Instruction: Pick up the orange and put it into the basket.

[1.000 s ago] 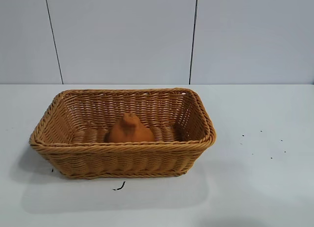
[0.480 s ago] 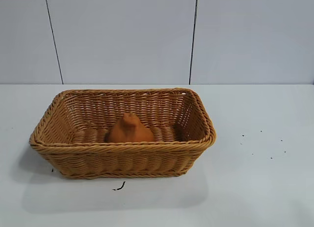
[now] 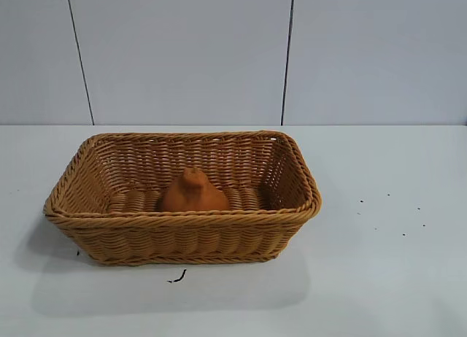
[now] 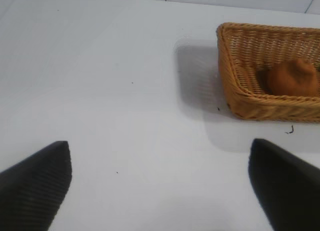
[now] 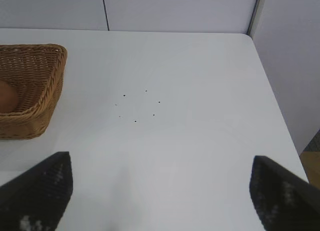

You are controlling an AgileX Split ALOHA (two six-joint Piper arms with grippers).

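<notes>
Orange point(image 3: 193, 192) resting on floor of basket point(image 3: 182, 219) near the front wall, knob up, well apart from both claws and touched by neither. Left claw point(image 4: 160, 183) spread wide over bare counter point(image 4: 110, 101), basket off beyond one fingertip; right claw point(image 5: 161, 188) equally wide, empty, basket corner and a sliver of orange at frame edge. Both claws cut off to dark fingertips in wrist views, absent from exterior view; lower part of orange hidden behind basket rim.
</notes>
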